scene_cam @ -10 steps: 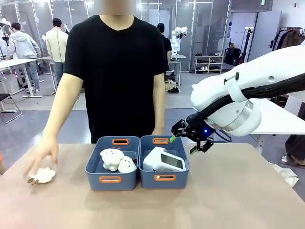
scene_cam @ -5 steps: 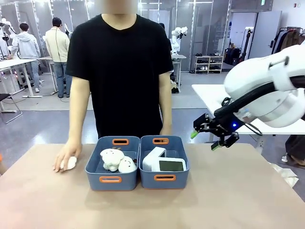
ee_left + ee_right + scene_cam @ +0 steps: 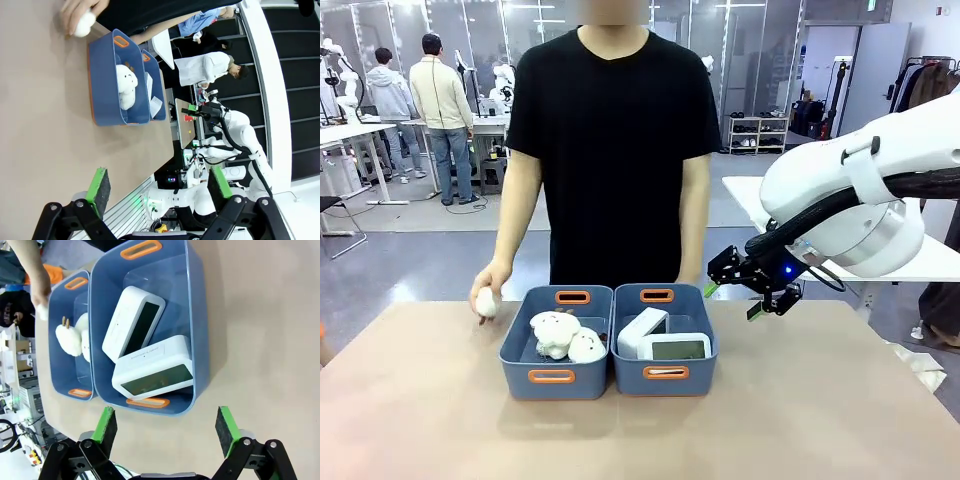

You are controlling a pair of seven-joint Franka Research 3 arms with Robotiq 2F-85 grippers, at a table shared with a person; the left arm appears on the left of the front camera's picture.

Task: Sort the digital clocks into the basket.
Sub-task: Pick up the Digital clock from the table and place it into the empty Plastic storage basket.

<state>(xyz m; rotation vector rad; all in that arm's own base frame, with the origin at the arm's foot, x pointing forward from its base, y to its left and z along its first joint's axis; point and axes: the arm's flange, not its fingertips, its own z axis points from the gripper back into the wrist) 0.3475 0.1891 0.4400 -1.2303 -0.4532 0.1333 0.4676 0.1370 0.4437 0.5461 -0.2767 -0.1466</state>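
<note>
Bright even overhead light, soft faint shadows, sharp foreground, wide-angle bending at wrist-view edges

I'm holding my right gripper [image 3: 752, 291] raised on its bent arm, jaws spread wide; my left gripper [image 3: 159, 187] is gaping too.

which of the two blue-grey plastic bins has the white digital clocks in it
The blue-grey plastic bin nearer the right gripper; two white digital clocks lie inside. The other bin holds white soft toys.

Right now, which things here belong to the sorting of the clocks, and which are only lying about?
Belong to the job:
- two digital clocks
- basket holding both

Only lying about:
- second bin
- cloud toys in it
- small white thing in the person's hand
</note>
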